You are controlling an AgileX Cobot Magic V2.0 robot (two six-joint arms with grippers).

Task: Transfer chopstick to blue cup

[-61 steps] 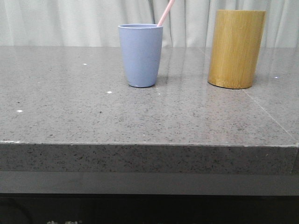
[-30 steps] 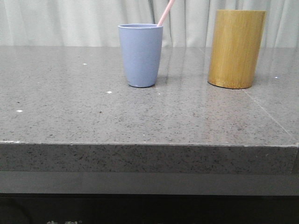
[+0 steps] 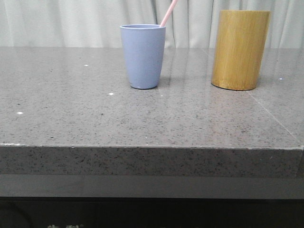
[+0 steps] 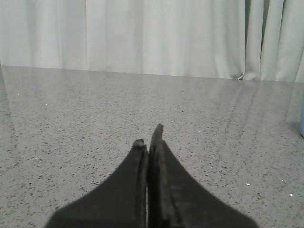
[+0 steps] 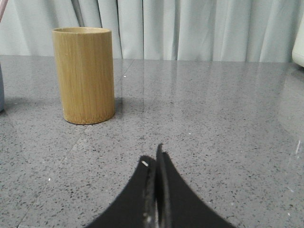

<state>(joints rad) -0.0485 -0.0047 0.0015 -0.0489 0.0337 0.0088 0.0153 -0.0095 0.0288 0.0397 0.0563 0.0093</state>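
A: Grey stone table (image 3: 142,123) nearest, nothing on its front edge. Left gripper (image 4: 148,145) low over the table, jaws pressed together, holding nothing. Right gripper (image 5: 154,161) same, jaws together.

B: Task items?

A: Blue cup (image 3: 143,56) mid-table, upright. Chopstick (image 3: 168,13) stands in it, leaning on the rim toward the bamboo holder (image 3: 240,49), which sits well apart on the right. Curtain (image 3: 71,21) behind.

B: Step?

A: Looks finished, transfer done. Next move, I'd judge, is none beyond parking both arms.
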